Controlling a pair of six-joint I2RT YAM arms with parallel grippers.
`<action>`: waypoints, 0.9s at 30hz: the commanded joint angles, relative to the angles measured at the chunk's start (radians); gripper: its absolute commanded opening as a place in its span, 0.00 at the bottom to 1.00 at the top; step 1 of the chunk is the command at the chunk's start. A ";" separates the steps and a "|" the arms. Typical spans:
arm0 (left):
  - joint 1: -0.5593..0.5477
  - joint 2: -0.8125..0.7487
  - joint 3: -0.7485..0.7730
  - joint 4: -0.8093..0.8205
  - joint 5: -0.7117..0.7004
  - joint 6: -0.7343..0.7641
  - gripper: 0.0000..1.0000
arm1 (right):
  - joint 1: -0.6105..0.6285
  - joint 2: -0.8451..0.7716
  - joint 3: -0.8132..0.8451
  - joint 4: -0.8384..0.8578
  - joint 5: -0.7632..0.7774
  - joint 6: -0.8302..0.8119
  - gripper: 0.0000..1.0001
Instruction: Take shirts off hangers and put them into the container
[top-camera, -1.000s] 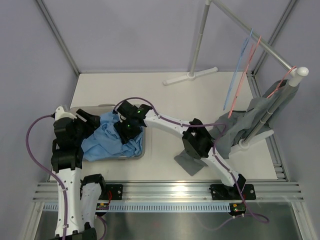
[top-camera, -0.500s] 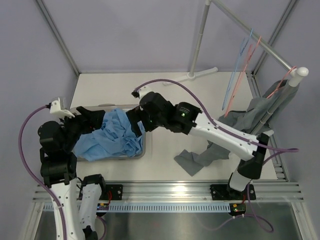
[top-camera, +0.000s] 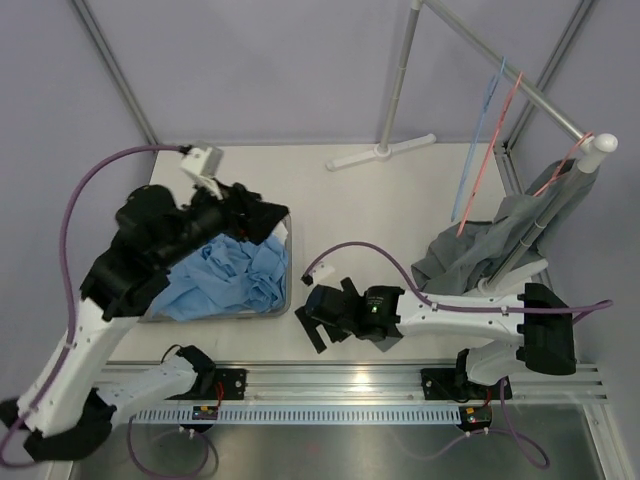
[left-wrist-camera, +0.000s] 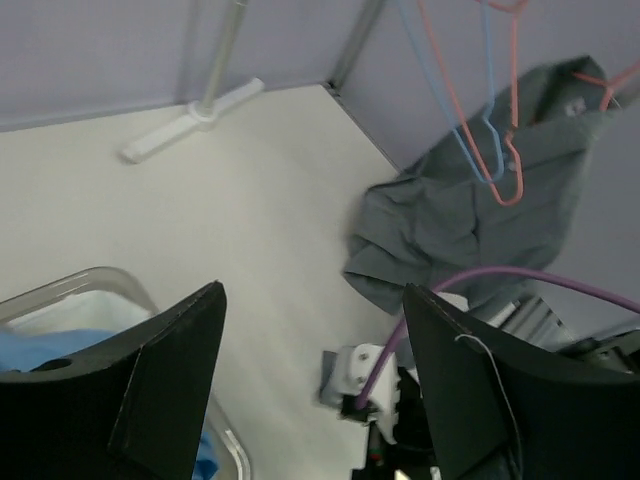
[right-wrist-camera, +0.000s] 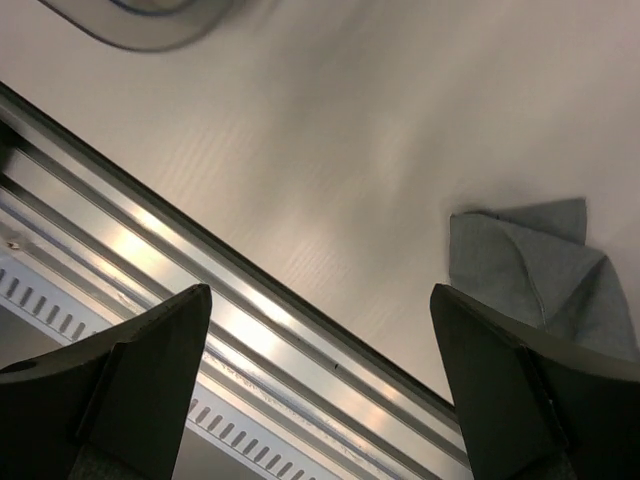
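Left fingers (left-wrist-camera: 165, 390) stand spread and empty over the container (top-camera: 288, 290), seemingly clearing the light blue shirt (top-camera: 230, 285) inside. Right fingers (right-wrist-camera: 140, 380), also released, hover right of it, probably toward the grey shirt (top-camera: 465, 258).

The container (top-camera: 230, 318) sits at the tabletop's (top-camera: 400, 200) left with one shirt (top-camera: 235, 280) piled in it and the left tool (top-camera: 262, 216) over its far right corner. The right tool (top-camera: 314, 318) is beside the container, to its right. A second shirt (top-camera: 465, 262) drapes far right, below the hangers (top-camera: 480, 150).
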 joint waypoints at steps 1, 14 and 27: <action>-0.378 0.169 0.146 0.020 -0.417 0.092 0.76 | 0.024 -0.031 -0.098 0.130 0.024 0.121 0.99; -0.758 0.910 0.891 -0.003 -0.507 0.295 0.81 | 0.256 0.089 -0.409 0.401 0.011 0.465 0.99; -0.790 0.997 0.806 0.223 -0.314 0.324 0.77 | 0.352 0.049 -0.318 0.256 0.266 0.555 0.99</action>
